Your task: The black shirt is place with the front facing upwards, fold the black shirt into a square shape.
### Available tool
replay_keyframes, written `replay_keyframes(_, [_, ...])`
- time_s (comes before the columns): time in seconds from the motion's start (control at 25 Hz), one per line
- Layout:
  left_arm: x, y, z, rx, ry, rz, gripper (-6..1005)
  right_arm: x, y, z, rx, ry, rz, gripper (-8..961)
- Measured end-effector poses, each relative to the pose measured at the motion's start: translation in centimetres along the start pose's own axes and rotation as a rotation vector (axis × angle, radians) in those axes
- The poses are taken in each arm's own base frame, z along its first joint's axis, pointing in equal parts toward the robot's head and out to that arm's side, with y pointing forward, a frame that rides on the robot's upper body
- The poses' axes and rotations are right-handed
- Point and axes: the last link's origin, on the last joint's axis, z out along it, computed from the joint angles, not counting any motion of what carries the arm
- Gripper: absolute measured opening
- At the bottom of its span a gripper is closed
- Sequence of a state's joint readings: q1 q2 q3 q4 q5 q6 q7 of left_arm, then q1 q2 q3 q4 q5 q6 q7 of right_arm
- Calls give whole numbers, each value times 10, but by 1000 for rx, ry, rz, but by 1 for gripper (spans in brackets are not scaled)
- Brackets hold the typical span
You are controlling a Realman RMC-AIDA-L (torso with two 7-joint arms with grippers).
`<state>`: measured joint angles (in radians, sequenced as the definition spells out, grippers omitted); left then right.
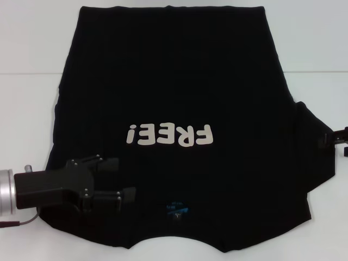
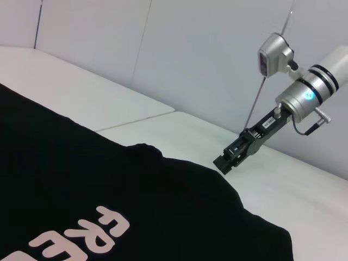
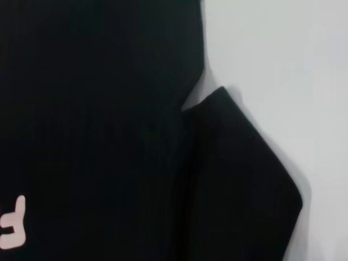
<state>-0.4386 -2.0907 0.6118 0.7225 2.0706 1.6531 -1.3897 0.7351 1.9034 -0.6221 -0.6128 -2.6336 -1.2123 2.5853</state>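
The black shirt [image 1: 174, 81] lies spread flat on the white table, front up, collar nearest me. Its white "FREE!" lettering [image 1: 169, 135] reads upside down, and the blue neck label [image 1: 178, 208] sits by the collar. My left gripper [image 1: 120, 179] is open and empty over the shirt's near left shoulder area. My right gripper [image 1: 334, 138] is at the right edge, just beside the outspread right sleeve [image 1: 315, 147]. The left wrist view shows it [image 2: 231, 157] above the table past the shirt [image 2: 109, 185]. The right wrist view shows the sleeve [image 3: 239, 179] and shirt body [image 3: 92, 109].
The white table [image 1: 27, 109] shows bare on both sides of the shirt, with a seam line [image 1: 30, 74] across it. A white wall [image 2: 190, 49] stands behind the table. A red cable [image 1: 22, 220] hangs by the left wrist.
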Motion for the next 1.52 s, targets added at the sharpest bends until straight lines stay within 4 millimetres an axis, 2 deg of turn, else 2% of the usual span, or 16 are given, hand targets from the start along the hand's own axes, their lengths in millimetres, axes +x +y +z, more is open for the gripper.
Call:
replay_keyframes(0.48, [1,0,1,-2,0,3,963,4,13,14,-19,10,-35,857])
replay_keyframes(0.72, [1,0,1,-3,0,2,962,2,14,14,-5,10,-42,858])
replay_keyframes(1.16, [1,0,0,-4,0,3,961,0,16,14,11,26,-74,484])
replay_keyframes(1.36, [0,0,-1,-2,-1,-3,961,1,17,15,17,35,-87,251])
replay_keyframes(1.52, [0,0,-1,-2,-1,-4,961,2,17,16,20,40,-93,141])
